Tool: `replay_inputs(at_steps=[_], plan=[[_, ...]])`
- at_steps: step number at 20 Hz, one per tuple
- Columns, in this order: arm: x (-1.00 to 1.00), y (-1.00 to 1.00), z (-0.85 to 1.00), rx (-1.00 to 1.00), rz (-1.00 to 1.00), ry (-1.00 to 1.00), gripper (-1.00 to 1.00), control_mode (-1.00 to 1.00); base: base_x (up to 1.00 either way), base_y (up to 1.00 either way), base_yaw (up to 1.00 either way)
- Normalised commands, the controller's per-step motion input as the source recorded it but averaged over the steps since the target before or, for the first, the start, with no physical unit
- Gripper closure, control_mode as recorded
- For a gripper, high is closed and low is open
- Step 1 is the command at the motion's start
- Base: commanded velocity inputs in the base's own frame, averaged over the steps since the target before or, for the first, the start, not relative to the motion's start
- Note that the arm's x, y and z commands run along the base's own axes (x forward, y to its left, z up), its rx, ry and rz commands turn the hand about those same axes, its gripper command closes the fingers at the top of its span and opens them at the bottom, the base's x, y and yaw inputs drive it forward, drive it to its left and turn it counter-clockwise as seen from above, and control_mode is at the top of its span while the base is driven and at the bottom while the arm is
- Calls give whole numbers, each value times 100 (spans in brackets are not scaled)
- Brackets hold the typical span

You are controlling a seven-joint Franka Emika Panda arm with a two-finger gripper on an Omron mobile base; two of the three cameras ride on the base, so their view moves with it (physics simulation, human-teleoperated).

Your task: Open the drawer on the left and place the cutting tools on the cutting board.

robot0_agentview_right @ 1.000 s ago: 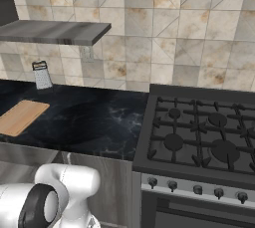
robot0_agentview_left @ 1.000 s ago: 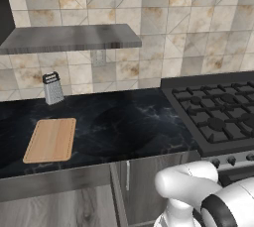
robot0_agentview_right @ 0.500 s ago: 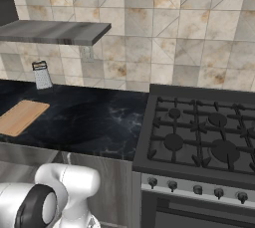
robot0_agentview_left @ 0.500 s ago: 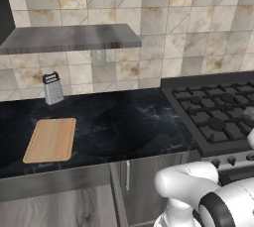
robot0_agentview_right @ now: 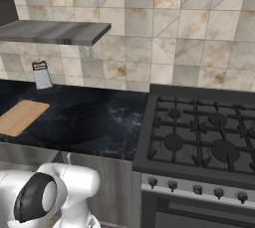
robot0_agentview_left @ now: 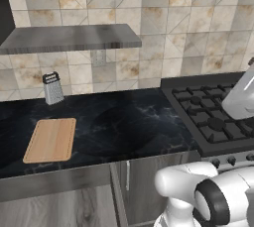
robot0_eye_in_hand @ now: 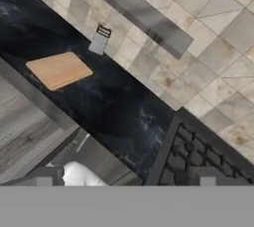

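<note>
A tiled kitchen wall in beige and grey runs behind a black marbled bench [robot0_agentview_left: 129, 127], with a grey shelf [robot0_agentview_left: 69, 37] fixed to the tiles above it. On the left part of the bench lies the cutting board [robot0_agentview_left: 50, 140], flat and bare, its long side running away from the front edge. Behind it, close to the wall, stands a metal box grater [robot0_agentview_left: 52, 87], upright and well apart from the board. To the right of the bench sits a black gas stove [robot0_agentview_right: 199, 137] with a row of knobs along its front.

Below the bench edge, under the board, is the grey wood-grain drawer [robot0_agentview_left: 54, 184], pulled open, and beside it a narrow cabinet door [robot0_agentview_left: 144, 186]. The hand view looks down on the board, the grater and the stove from above, rolled to one side.

The end effector is at the bottom of the hand view, seen as a grey band with the fingertips far apart; it is open wide.
</note>
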Motion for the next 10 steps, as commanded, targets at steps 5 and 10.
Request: replay_inputs(at_steps=[5, 10], plan=[[41, -21, -14, 0, -17, 40, -100, -100, 0, 0, 0], [25, -16, -32, 0, -19, 42, -100, -100, 0, 0, 0]])
